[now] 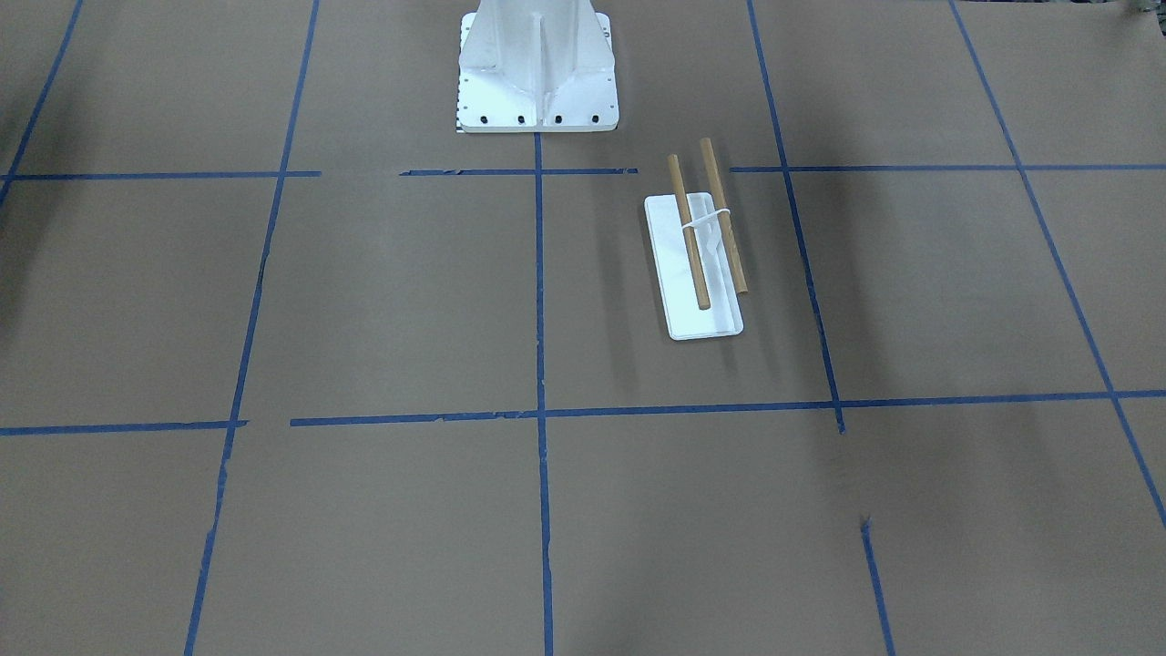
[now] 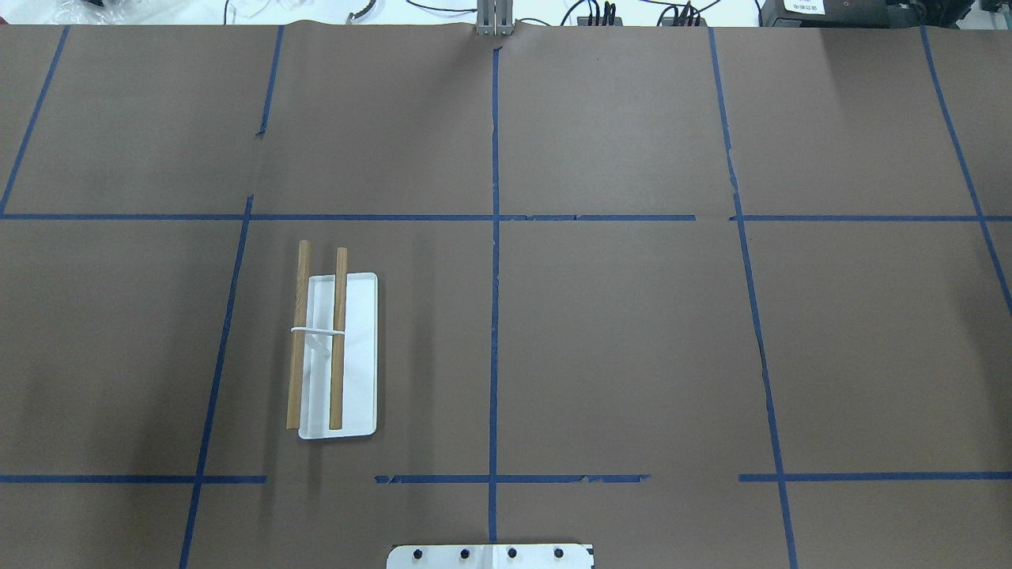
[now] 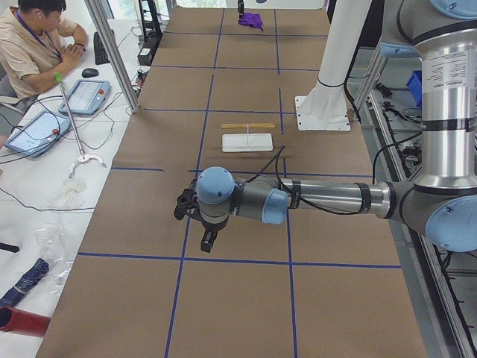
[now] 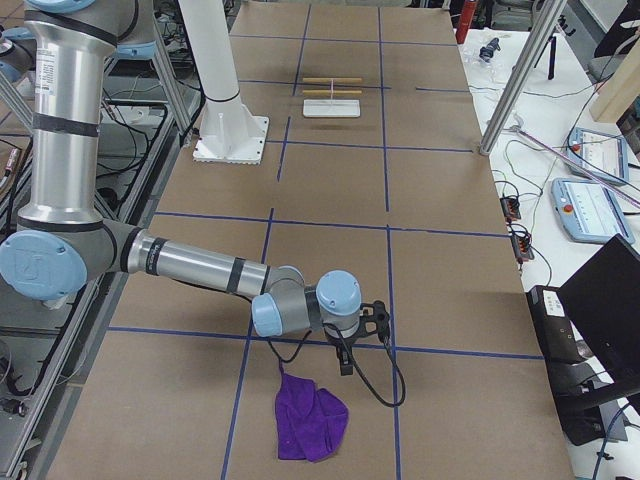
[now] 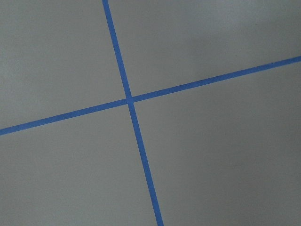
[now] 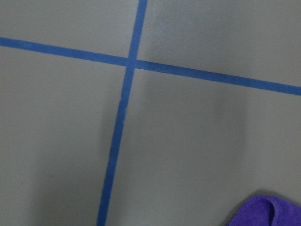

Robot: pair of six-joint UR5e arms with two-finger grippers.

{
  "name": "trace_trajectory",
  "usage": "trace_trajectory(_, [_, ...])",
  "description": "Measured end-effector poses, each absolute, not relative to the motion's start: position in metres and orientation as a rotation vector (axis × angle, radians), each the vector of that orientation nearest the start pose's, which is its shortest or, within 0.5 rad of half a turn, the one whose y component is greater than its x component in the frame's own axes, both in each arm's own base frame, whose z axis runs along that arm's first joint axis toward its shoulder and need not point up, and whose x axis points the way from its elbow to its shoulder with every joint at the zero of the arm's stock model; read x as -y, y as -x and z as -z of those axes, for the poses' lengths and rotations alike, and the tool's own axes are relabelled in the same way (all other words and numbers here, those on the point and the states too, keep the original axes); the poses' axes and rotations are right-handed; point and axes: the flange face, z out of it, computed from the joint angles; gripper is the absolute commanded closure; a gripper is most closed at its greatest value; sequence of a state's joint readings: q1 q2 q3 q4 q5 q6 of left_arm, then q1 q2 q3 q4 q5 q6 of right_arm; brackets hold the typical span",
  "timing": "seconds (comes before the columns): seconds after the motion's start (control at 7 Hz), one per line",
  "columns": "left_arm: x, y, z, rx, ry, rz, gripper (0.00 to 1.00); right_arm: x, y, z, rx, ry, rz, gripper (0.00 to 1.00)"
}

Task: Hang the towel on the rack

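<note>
Brown paper-covered surface, ruled into squares by blue tape. Toward its left end, the left arm reaches out low over bare paper; whether its jaws are open or closed cannot be told. Further in, nearer the robot-side edge, stands the rack, its 2 dowels bare. The white pedestal sits at the middle of that edge. Toward the right end, the right arm hangs just beside the towel; the state of its jaws likewise cannot be told. The towel lies crumpled on the paper by the right end edge, well apart from the rack. Judged progress: 0 steps complete; grasping, carrying across the surface and draping over a dowel all remain.
</note>
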State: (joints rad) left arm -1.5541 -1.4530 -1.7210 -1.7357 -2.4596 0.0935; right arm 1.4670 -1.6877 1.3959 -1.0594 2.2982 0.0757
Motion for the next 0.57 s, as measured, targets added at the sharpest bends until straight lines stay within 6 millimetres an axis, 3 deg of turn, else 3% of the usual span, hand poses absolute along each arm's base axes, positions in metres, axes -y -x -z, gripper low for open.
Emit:
trace_trajectory(0.29, [0.452,0.047,-0.614,-0.904,-0.215,-0.189,0.00,0.436,-0.022,-0.780,0.738,-0.127,0.095,0.15])
trace_trajectory(0.43, [0.451,0.047,-0.615,-0.907,-0.215,-0.188,0.00,0.423,-0.022,-0.789,0.759,-0.107,0.092,0.15])
trace_trajectory(0.57, [0.451,0.047,-0.615,-0.908,-0.214,-0.188,0.00,0.407,-0.021,-0.797,0.793,-0.080,0.090,0.24])
